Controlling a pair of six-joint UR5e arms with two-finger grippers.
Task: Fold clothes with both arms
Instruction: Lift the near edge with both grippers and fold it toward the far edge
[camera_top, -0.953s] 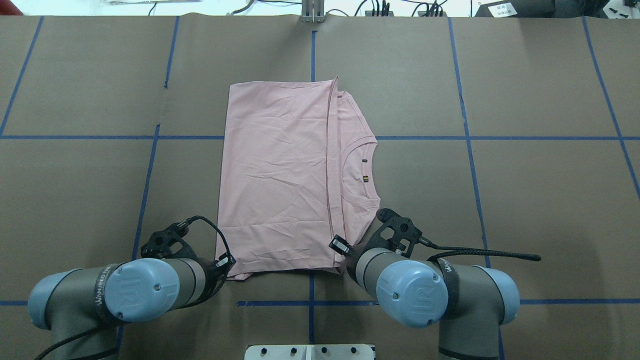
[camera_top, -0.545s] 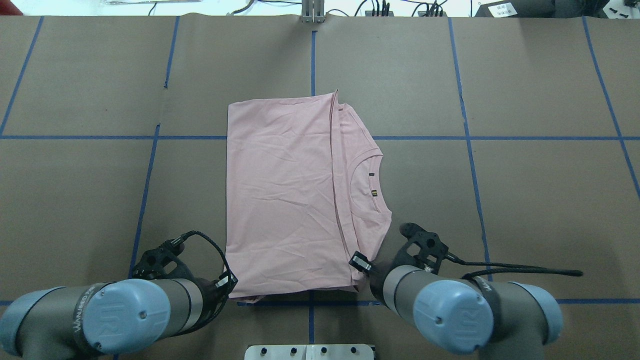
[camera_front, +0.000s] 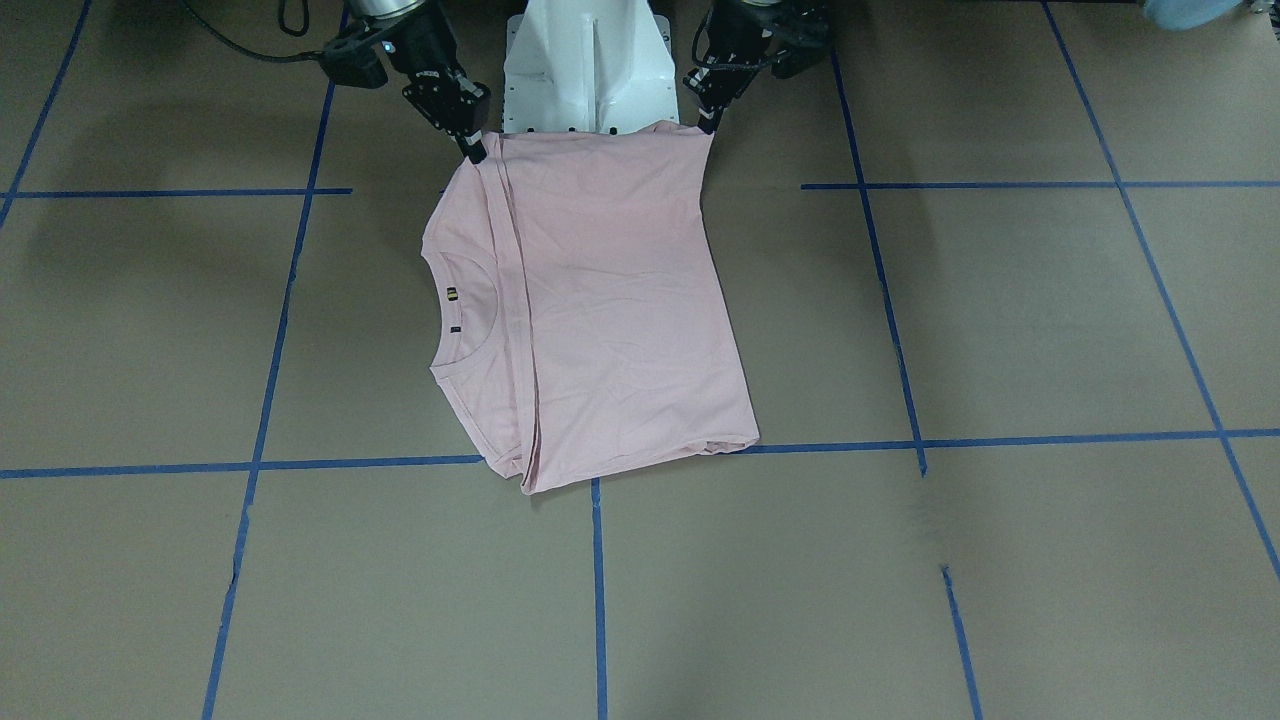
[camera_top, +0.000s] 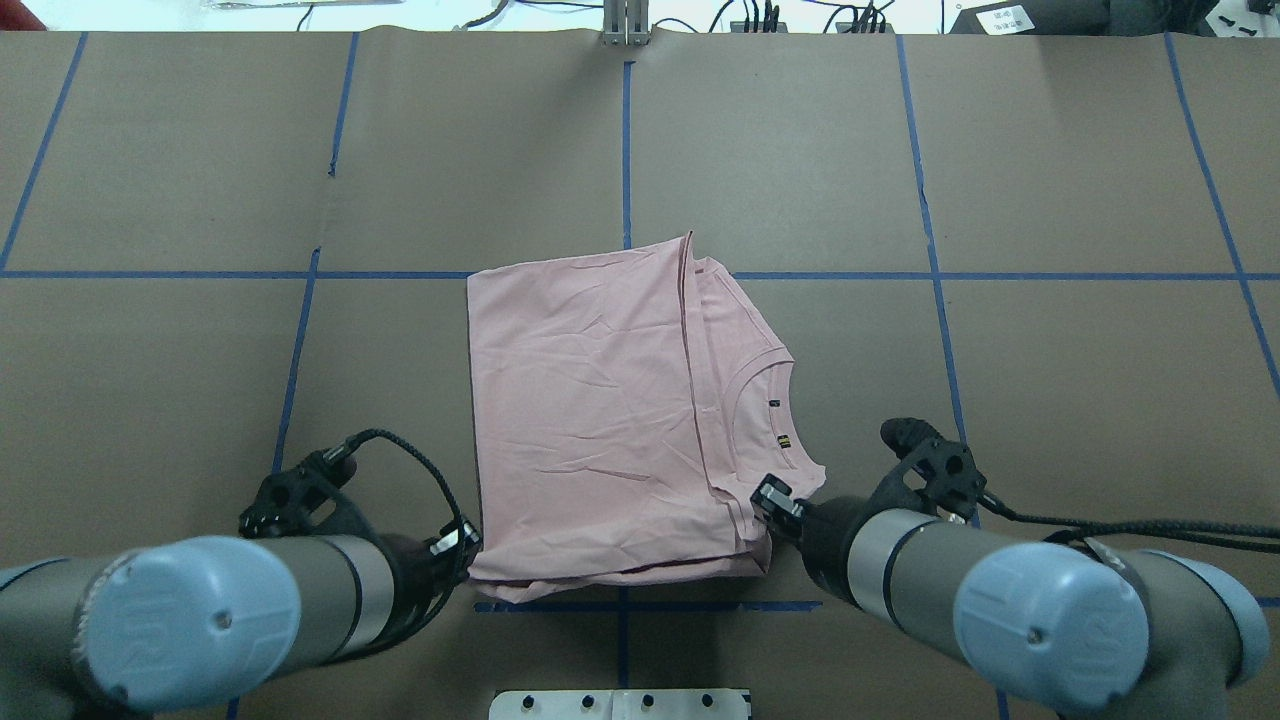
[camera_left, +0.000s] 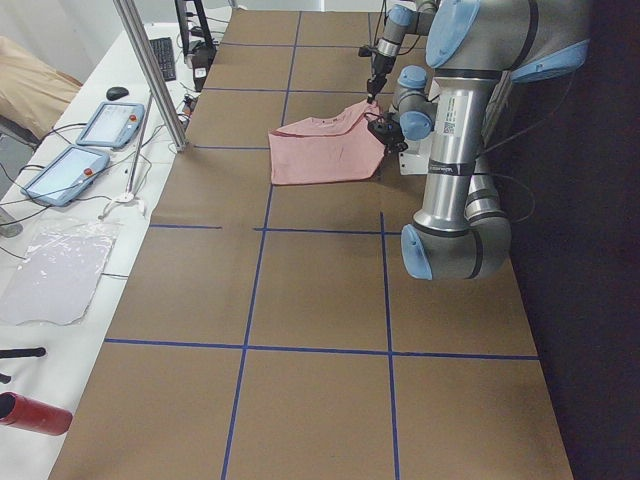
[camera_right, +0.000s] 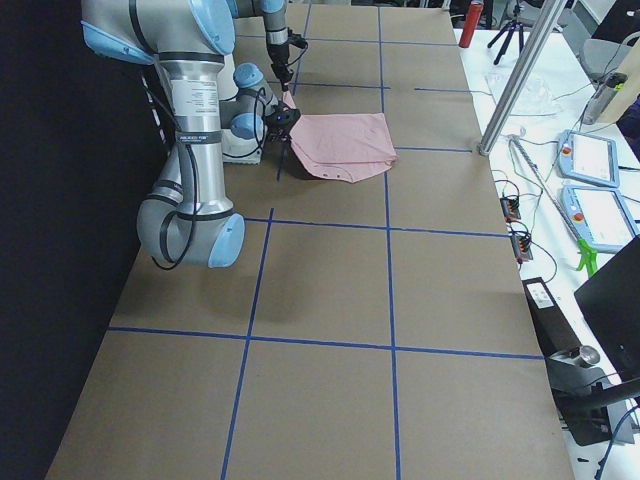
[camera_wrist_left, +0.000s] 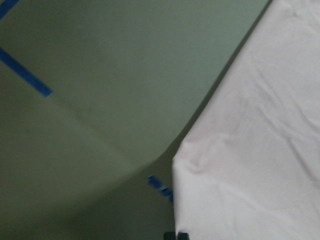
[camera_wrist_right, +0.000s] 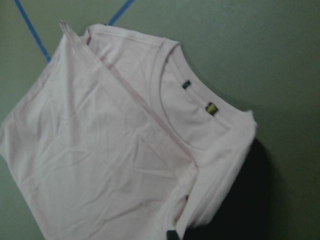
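Left pincer (camera_top: 455, 545): tips together, clamped on the 7 o'clock corner of the pale pink T-shirt (camera_top: 600, 420), with the clock read on the overhead view and 6 o'clock at the robot. Right pincer (camera_top: 775, 497): likewise pressed tight on the cloth, at the 5 o'clock corner, just beside the collar (camera_wrist_right: 156, 85). In both wrist views, a shirt corner running down to the dark pincer tips at the bottom edge of the picture.

Lies folded into a rough rectangle on the brown bench (camera_top: 1050, 180), a little toward 6 o'clock from the middle and slightly skewed against the blue tape lines (camera_top: 930, 200). Rests on the bench along the 12 o'clock edge. Rises off it toward 6 o'clock, where held, with a shadow under the lifted edge. Shows 1 large plain panel laid over the body, its hem running from 12 to 6 o'clock. Beside that, the ribbed round neckline, open toward 3 o'clock. Inside the neck, 2 small tags: 1 yellow label (camera_wrist_right: 212, 107) and 1 darker tag (camera_wrist_right: 186, 84).

Left arm (camera_top: 200, 620) in from 7 o'clock, right arm (camera_top: 1040, 620) in from 5 o'clock, both grey tubes with light blue caps. Black cable (camera_top: 1130, 525) trailing from the right wrist toward 3 o'clock. White pedestal base (camera_front: 585, 60) at 6 o'clock between the 2 arms, just beside the raised shirt edge.
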